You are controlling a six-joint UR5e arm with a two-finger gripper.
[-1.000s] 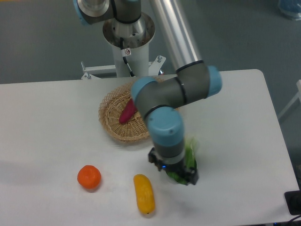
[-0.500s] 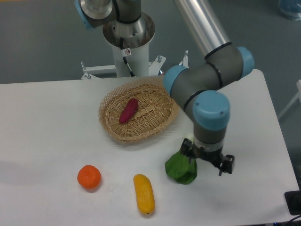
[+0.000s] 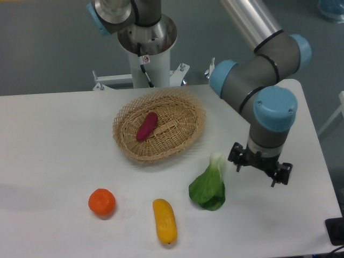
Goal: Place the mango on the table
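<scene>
The mango (image 3: 164, 221) lies flat on the table (image 3: 48, 140), in front of the wicker basket (image 3: 159, 131) and well clear of its rim, so judged from how things lie the fruit is already where the task wants it. Its long axis runs nearly straight toward the camera, tilted only a little, with the far end pointing back at the basket. To the basket's front left sits the orange fruit (image 3: 102, 202), just beside the mango but apart from it; to the basket's front right lies a leafy green vegetable (image 3: 209, 186), also near the mango and not touching it. A purple-red root (image 3: 147, 126) rests inside the basket.

The hand (image 3: 260, 164) hangs to the right of the basket, beyond the green vegetable, so the mango lies off to its left and nearer the camera, with the vegetable between the two. There is only this one arm, so no question of which is nearer. Nothing shows between the fingers and the hand touches none of the things; it appears to be above the table rather than on it. The fingers look parted, released, though the view from above leaves the gap hard to judge
</scene>
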